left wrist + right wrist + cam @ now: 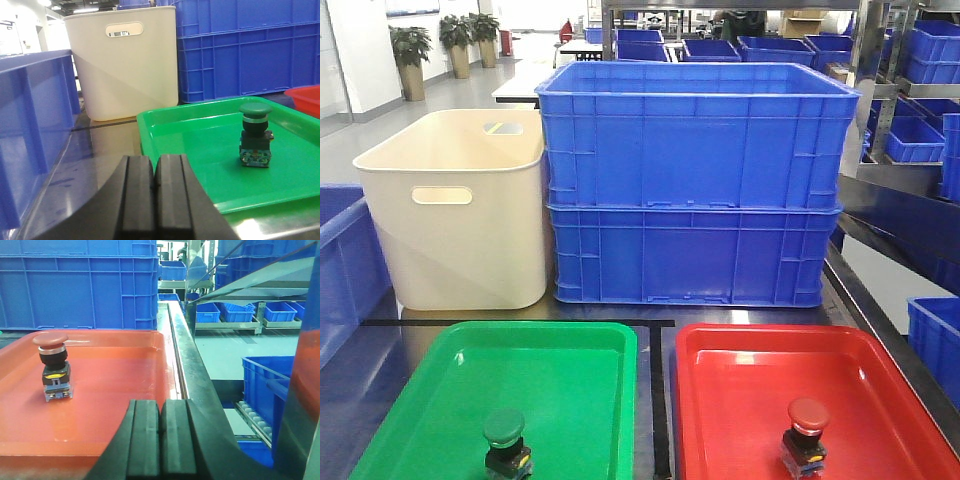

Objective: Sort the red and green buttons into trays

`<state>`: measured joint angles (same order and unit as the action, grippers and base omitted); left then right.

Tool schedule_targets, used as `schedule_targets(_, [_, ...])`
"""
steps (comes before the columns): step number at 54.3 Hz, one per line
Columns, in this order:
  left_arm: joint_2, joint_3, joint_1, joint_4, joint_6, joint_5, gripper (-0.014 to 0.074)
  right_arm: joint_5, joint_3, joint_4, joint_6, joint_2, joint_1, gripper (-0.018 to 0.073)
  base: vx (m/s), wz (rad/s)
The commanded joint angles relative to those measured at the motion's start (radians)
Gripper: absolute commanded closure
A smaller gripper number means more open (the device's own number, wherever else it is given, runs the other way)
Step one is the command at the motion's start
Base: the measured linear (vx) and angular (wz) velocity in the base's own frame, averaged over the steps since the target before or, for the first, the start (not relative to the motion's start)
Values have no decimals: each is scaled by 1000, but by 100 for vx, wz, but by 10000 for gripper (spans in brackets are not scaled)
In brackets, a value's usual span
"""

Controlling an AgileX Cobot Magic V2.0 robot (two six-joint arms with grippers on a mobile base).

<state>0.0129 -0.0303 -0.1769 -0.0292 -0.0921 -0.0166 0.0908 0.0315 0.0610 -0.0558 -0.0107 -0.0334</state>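
The green button (pixel 505 441) (pixel 255 134) stands upright in the green tray (pixel 560 350) (pixel 200 125), near its front. In the red tray (pixel 880 360) (pixel 125 390) the red button (pixel 806 433) (pixel 52 366) also stands upright. My left gripper (pixel 155 175) is shut with nothing in it, low by the green tray's front left corner, with the green button ahead to its right. At the red tray's front right edge my right gripper (pixel 160 420) is shut and empty too, the red button ahead to its left. Neither gripper shows in the front view.
Behind the trays stand a cream tub (pixel 460 210) (pixel 125 60) with handle slots and two stacked blue crates (pixel 690 180) (pixel 250 50) (pixel 80 285). Another blue crate (pixel 345 260) (pixel 30 125) sits at the left. The table's right edge (pixel 192 375) drops to the floor beside shelving with blue bins.
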Motion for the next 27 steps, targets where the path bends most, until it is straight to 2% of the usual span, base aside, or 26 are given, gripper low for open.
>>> schedule_targets(1, [13, -3, 0, -2, 1, 87, 602, -91, 5, 7, 2, -11, -7, 569, 0, 0])
schedule_targets(27, [13, -3, 0, -2, 1, 87, 602, -91, 5, 7, 2, -11, -7, 569, 0, 0])
